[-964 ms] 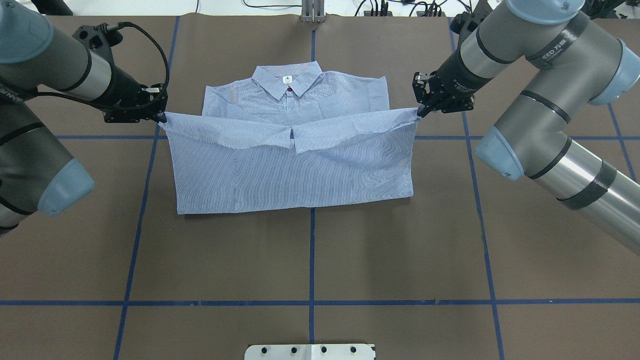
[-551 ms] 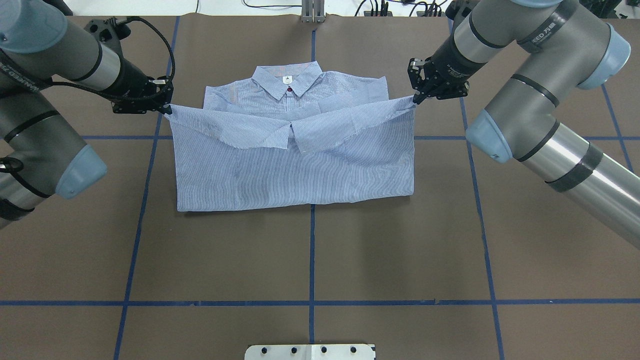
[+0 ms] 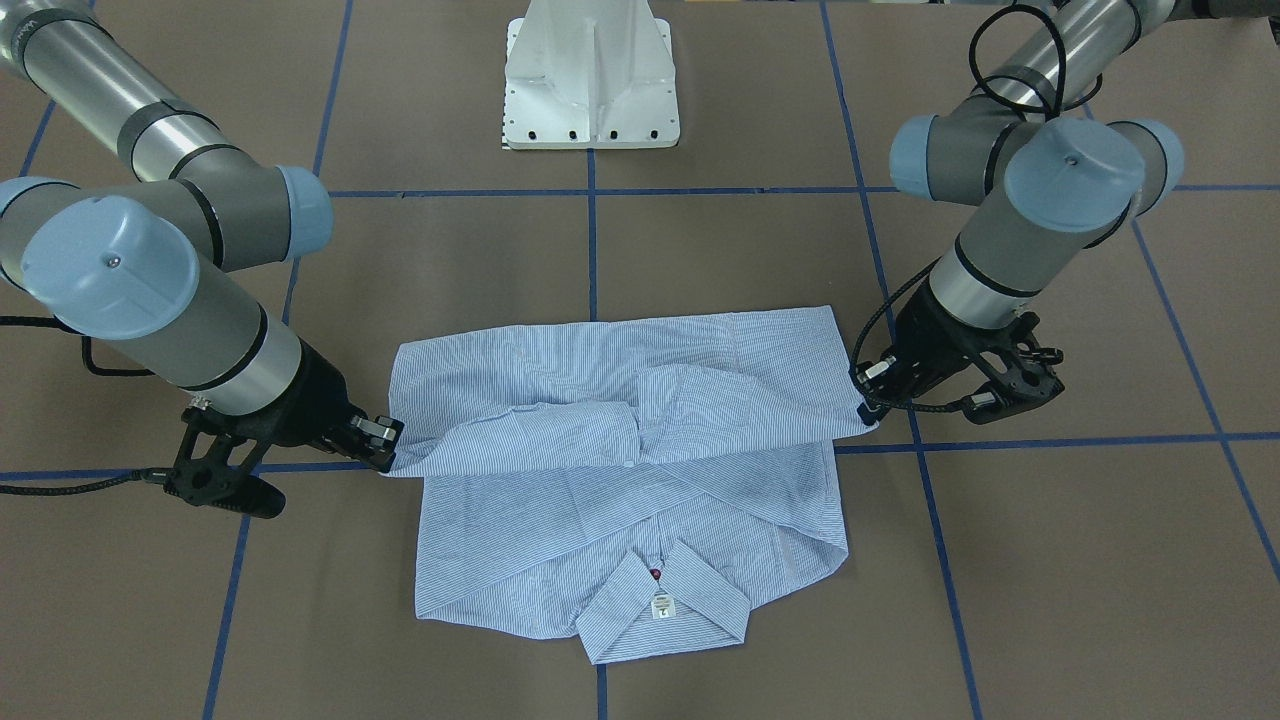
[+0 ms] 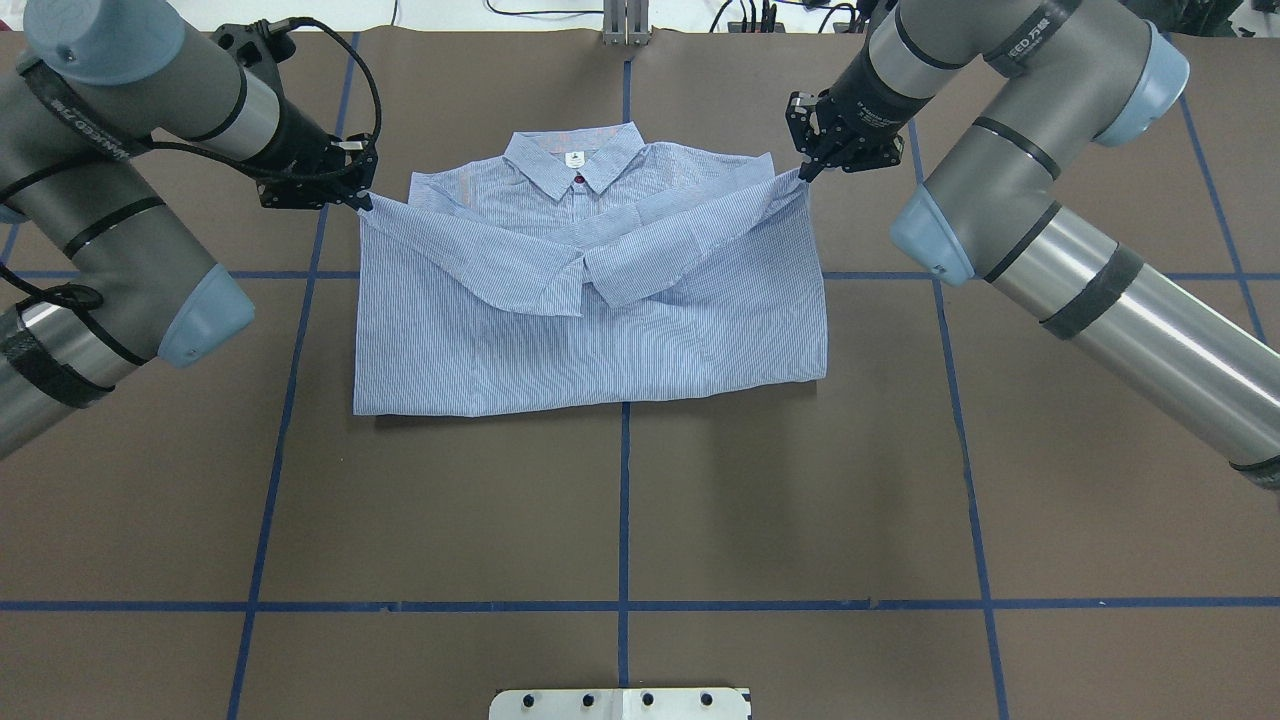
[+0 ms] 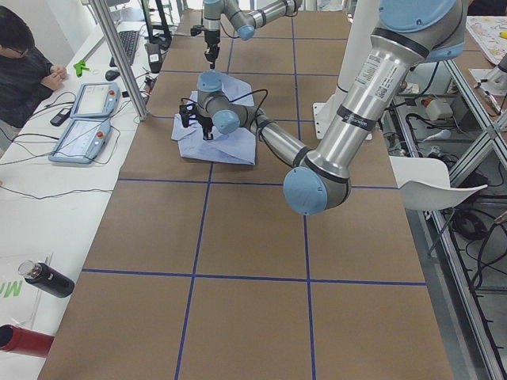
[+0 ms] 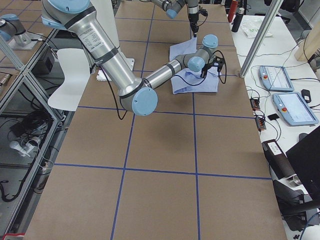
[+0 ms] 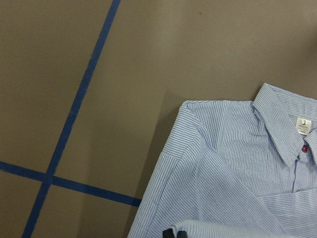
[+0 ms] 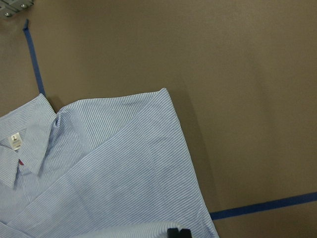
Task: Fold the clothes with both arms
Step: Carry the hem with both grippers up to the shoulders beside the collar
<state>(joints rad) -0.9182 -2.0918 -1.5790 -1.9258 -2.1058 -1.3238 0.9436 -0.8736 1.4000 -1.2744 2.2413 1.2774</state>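
Note:
The blue-and-white striped shirt [image 4: 590,320] lies on the brown table, collar [image 4: 575,165] and white neck label at the far side. Its lower half is folded up over the body. My left gripper [image 4: 362,198] is shut on the left corner of the lifted hem. At the right corner, my right gripper [image 4: 803,172] pinches the cloth shut too. Between them the hem sags away from the collar. In the front-facing view the left gripper [image 3: 868,408] and the right gripper [image 3: 388,452] hold the same edge of the shirt [image 3: 620,470]. Both wrist views show the shirt's shoulders [image 7: 233,148] [image 8: 99,168] just below.
Blue tape lines [image 4: 624,500] mark a grid on the brown table. The white pedestal [image 3: 590,75] stands at the robot's side. A person [image 5: 24,71] sits at a side bench with teach pendants [image 5: 83,119]. Bottles [image 5: 36,309] stand at that bench's near end.
Both grippers have carried the hem away from the robot towards the collar, and slightly inward. The folded-over layer now covers more of the shirt's body.

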